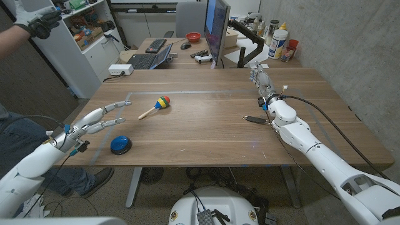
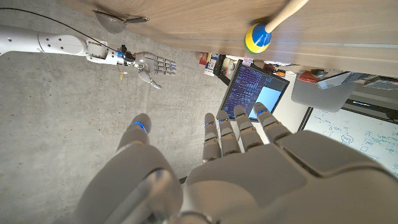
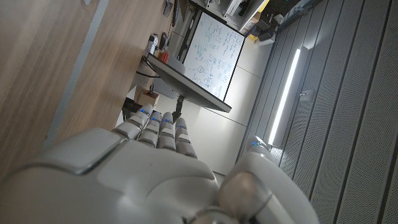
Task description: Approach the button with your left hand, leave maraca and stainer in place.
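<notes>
Left hand open beside the blue button, right hand raised at the far side of the tabletop.

The left hand (image 1: pixel 100 119) hovered with fingers spread and held nothing, just behind and to the left of the blue button (image 1: pixel 120 145), which sat near the front edge of the tabletop (image 1: pixel 206 131). The maraca (image 1: pixel 155 107) lay farther back, well apart from the button; the left wrist view cut off its handle. The strainer (image 1: pixel 255 119) lay beside the right forearm, small and hard to make out. The right hand (image 1: pixel 260 78) was held level, fingers loosely extended, holding nothing.
</notes>
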`<state>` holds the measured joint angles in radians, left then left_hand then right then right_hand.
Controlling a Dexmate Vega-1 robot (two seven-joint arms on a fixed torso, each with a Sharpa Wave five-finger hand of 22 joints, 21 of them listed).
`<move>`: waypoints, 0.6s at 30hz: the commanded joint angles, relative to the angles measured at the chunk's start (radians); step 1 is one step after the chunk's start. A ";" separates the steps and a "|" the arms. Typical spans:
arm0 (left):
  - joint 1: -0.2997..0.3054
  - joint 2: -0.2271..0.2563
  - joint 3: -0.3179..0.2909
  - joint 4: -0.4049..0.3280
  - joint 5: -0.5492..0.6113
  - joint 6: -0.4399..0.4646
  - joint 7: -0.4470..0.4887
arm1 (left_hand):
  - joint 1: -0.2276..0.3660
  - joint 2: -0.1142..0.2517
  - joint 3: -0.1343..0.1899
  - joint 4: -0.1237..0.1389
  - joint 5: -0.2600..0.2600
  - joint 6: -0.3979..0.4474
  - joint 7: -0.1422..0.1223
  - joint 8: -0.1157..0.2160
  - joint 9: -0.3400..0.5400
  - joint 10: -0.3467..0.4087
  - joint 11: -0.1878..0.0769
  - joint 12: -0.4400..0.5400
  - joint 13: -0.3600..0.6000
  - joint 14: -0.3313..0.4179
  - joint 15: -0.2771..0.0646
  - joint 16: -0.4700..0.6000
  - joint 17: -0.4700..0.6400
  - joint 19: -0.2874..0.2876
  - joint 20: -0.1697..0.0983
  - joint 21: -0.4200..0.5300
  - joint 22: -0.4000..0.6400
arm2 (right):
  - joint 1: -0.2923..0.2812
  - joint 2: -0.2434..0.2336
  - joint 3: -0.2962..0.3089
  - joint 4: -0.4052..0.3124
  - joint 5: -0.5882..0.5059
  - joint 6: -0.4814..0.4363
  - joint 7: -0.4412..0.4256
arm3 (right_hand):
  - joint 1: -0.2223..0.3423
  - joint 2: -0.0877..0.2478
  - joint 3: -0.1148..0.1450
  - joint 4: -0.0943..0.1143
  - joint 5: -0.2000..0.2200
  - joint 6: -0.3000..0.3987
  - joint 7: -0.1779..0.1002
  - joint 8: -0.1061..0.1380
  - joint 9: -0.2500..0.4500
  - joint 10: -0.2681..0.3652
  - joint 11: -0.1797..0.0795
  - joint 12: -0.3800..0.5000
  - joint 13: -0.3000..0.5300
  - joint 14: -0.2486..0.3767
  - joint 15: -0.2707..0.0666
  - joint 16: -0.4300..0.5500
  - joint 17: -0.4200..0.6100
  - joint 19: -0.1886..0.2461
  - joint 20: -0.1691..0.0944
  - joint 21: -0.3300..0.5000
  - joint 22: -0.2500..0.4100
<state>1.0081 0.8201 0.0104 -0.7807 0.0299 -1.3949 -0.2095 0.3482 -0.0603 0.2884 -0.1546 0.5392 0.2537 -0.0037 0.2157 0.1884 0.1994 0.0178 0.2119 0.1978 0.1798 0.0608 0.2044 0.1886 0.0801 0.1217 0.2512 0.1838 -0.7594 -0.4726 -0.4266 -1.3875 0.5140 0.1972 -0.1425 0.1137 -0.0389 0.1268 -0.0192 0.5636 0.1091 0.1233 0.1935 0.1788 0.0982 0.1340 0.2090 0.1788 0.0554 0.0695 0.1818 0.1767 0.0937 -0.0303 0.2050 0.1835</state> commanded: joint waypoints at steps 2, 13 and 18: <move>-0.034 0.162 0.254 0.015 0.325 -0.001 0.543 | 0.012 -0.002 0.008 0.001 -0.004 0.010 -0.003 0.003 0.006 0.003 -0.005 0.006 0.005 0.010 0.002 0.002 0.002 0.001 0.014 -0.003 0.004 | 0.024 0.010 -0.006 0.016 -0.014 0.004 -0.002 | 0.003 0.005 -0.003 0.000 0.007 0.003 0.002 0.000 0.004 0.000 0.002 -0.002 0.004 0.005 0.005 0.003 0.003 -0.001 0.004 -0.001 0.002; -0.197 0.290 0.622 0.035 0.640 -0.001 1.094 | 0.019 -0.001 0.010 0.002 -0.008 0.026 -0.031 0.006 0.006 0.002 -0.008 0.006 0.006 0.010 0.003 0.001 0.003 0.007 0.018 -0.004 0.004 | 0.046 0.009 -0.012 0.017 -0.029 -0.007 -0.004 | 0.003 0.006 -0.006 -0.001 0.008 0.003 0.000 -0.001 0.004 -0.001 0.000 -0.003 0.004 0.005 0.006 0.004 0.004 -0.003 0.006 -0.001 0.002; -0.218 0.312 0.667 0.034 0.684 -0.001 1.160 | 0.022 -0.001 0.011 0.002 -0.010 0.028 -0.028 0.006 0.006 0.002 -0.008 0.006 0.006 0.011 0.002 0.001 0.003 0.008 0.022 -0.004 0.004 | 0.057 0.015 -0.016 0.028 -0.031 -0.010 -0.001 | 0.003 0.006 -0.007 -0.001 0.008 0.003 -0.002 -0.001 0.004 0.000 0.001 -0.003 0.004 0.005 0.006 0.003 0.004 -0.004 0.007 -0.002 0.002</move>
<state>0.8737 1.0505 0.4781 -0.7552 0.5248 -1.3964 0.6330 0.3587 -0.0602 0.2925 -0.1504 0.5315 0.2789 -0.0289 0.2157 0.1884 0.1994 0.0178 0.2118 0.2027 0.1798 0.0608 0.2044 0.1885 0.0895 0.1310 0.2486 0.1837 -0.7235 -0.4646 -0.4354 -1.3732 0.4920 0.1978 -0.1450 0.1137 -0.0390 0.1256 -0.0204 0.5636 0.1091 0.1233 0.1935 0.1789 0.0982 0.1340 0.2090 0.1788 0.0554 0.0695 0.1817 0.1795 0.0899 -0.0265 0.2050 0.1835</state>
